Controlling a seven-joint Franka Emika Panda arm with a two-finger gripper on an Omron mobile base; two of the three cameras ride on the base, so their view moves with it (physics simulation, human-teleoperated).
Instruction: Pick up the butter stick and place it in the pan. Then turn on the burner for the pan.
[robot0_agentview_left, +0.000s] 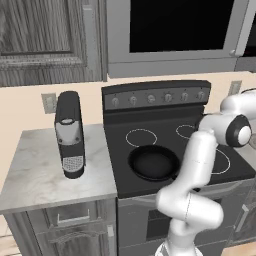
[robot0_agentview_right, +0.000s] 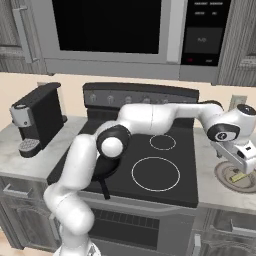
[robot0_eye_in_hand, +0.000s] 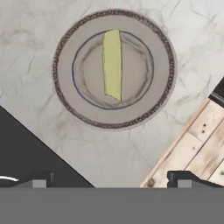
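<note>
The butter stick (robot0_eye_in_hand: 112, 63), a pale yellow bar, lies across the middle of a round grey plate (robot0_eye_in_hand: 164, 70) on the marble counter to the right of the stove. My gripper (robot0_eye_in_hand: 111, 183) hangs above it, open, nothing between its fingers, its tips wide apart at the bottom of the hand view. From the right base camera the gripper (robot0_agentview_right: 246, 169) is just over the plate (robot0_agentview_right: 222, 175) and the butter stick (robot0_agentview_right: 236, 176). The black pan (robot0_agentview_left: 152, 162) sits on the front left burner, its handle (robot0_agentview_right: 105, 190) pointing toward the stove's front edge.
A black coffee machine (robot0_agentview_left: 70, 132) stands on the left counter. Stove knobs (robot0_agentview_left: 150, 98) line the back panel. A microwave hangs above the stove. Near the plate run the counter's front edge, the wooden floor (robot0_eye_in_hand: 201, 144) below it, and the dark stove top (robot0_eye_in_hand: 26, 148).
</note>
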